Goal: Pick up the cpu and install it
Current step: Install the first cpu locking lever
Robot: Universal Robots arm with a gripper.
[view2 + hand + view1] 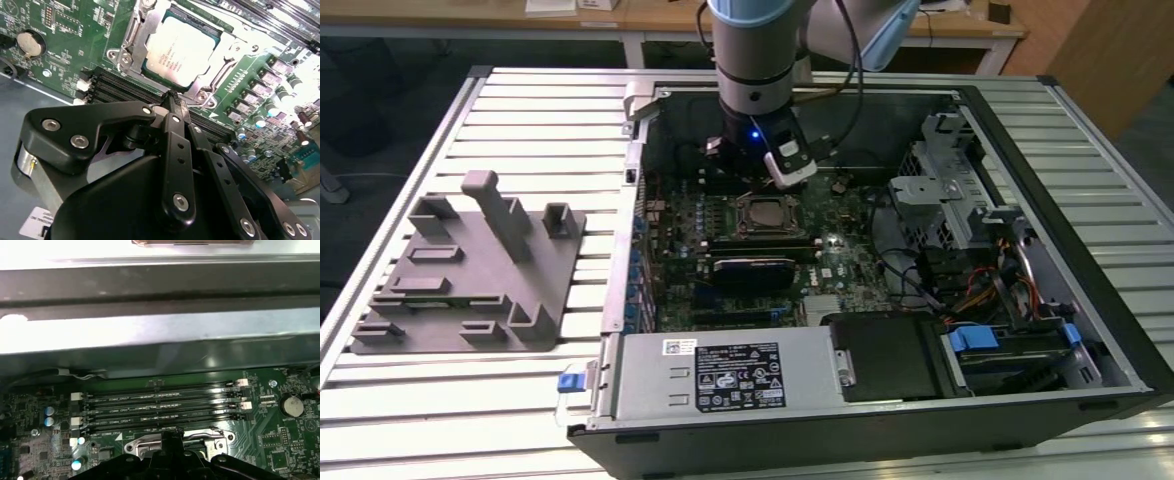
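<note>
In the exterior view, an open computer case lies on a slatted metal table. A grey tray with upright posts sits on the table toward the exterior view's left, well apart from the arm. The arm reaches down into the case, and the tool hangs low over the motherboard. The cpu lies flat in its socket near the middle of the board, just beside the tool's tip.

In the second wrist view, the tool has its black fingers brought together at the tip, with nothing between them. The cpu sits in the socket, ringed by a metal frame, with its silvery top bare. The tip is over the memory slots, close to the frame's edge. A coin battery is on the board farther off.

In the first wrist view, the tool points at the edge of the frame. Beyond it run the memory slots, then the wall of the case. The coin battery lies to one side.
</note>
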